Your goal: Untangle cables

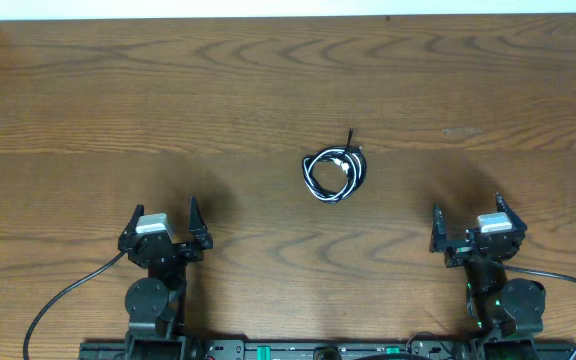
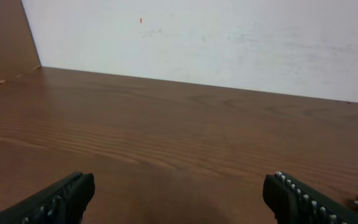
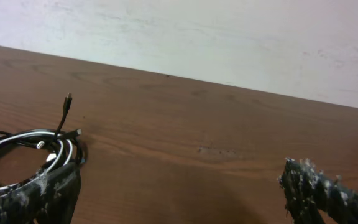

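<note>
The cables (image 1: pixel 334 171) lie as one small coil near the table's middle: a black cord and a white cord looped together, with a black plug end sticking up toward the back. The coil also shows at the left of the right wrist view (image 3: pixel 30 151), partly behind my left finger there. My left gripper (image 1: pixel 165 222) is open and empty near the front left, far from the coil. My right gripper (image 1: pixel 466 217) is open and empty at the front right. In the left wrist view the left gripper (image 2: pixel 179 193) has only bare wood between its fingers.
The wooden table (image 1: pixel 118 110) runs back to a white wall (image 2: pixel 229 37). A wooden side panel (image 2: pixel 2 37) stands at the far left. Thick black arm wires (image 1: pixel 58 300) trail along the front edge.
</note>
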